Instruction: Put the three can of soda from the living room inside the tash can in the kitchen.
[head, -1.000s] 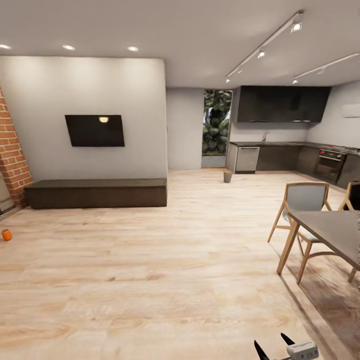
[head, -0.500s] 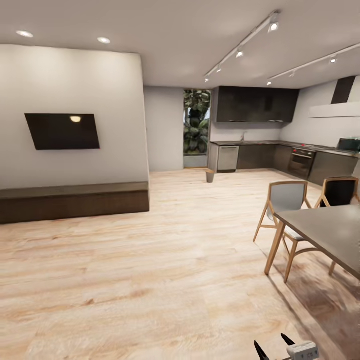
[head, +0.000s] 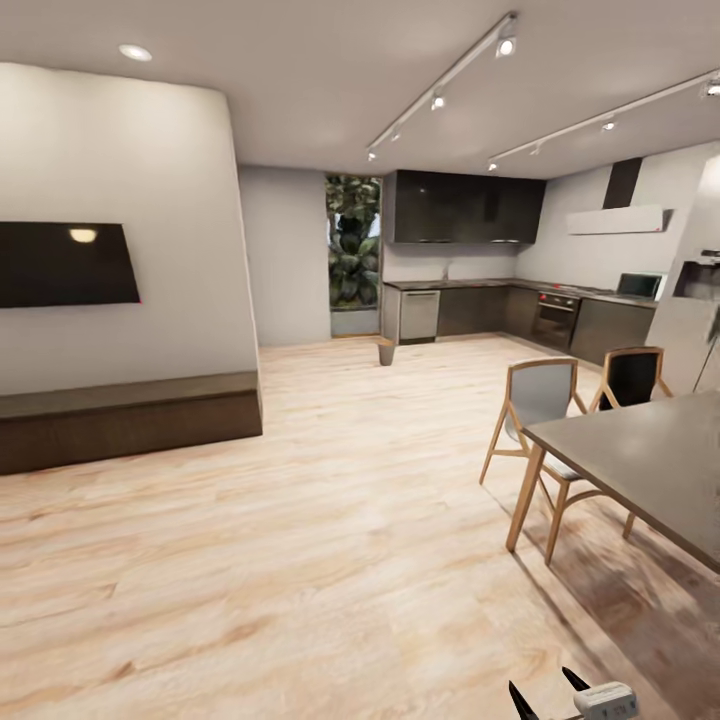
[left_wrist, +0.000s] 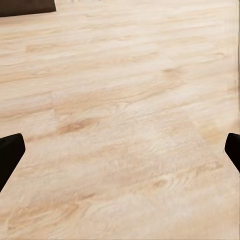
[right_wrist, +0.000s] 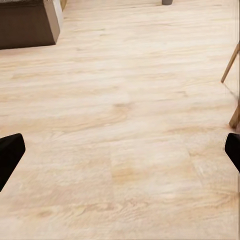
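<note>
Ahead, in the head view, the tash can (head: 386, 352) stands small and grey on the light wood floor (head: 330, 520) at the mouth of the kitchen (head: 500, 300), just before the steel-fronted appliance (head: 418, 316). It is far from the right end effector (head: 548, 698), whose two dark fingertips rise at the lower edge beside a pale wrist housing. A wall TV (head: 62, 263) hangs above the long dark low cabinet (head: 125, 418), and a dining table (head: 650, 470) with two chairs (head: 535, 410) sits to the right.

From the left wrist view, the left end effector (left_wrist: 120, 157) is spread wide, one dark fingertip (left_wrist: 10, 155) at each side edge, with bare floor between.

From the right wrist view, the right end effector (right_wrist: 120, 157) is likewise spread wide and holds nothing; the base of the tash can (right_wrist: 167, 2) shows far off across the floor, and the cabinet's end (right_wrist: 30, 22) stands off to one side of it.
</note>
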